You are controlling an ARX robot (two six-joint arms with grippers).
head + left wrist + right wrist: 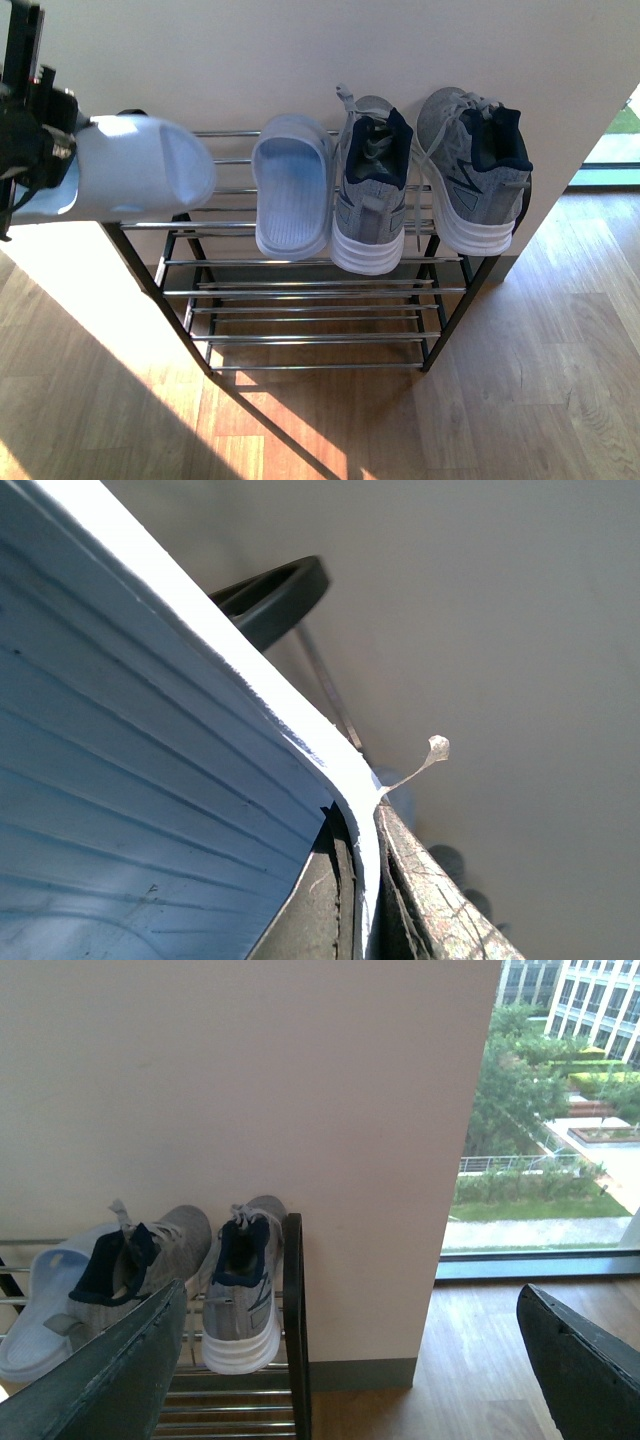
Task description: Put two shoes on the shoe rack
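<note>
Front view: left pincer [40, 150] clamps a pale blue rubber slide [140, 165] above the black metal-framed shoe rack's [180, 225] free end, likely for placing. Right pincer [350, 1360] hangs apart, idle.

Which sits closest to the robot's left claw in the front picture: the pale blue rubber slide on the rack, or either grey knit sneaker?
From the left gripper, nearest first:
1. Pale blue rubber slide, toward the rack's left.
2. Grey knit sneaker beside it, mid-rack.
3. Grey knit sneaker at the right end.

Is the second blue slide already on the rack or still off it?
Off: the left gripper holds the slide in the air beside the rack's left end.
</note>
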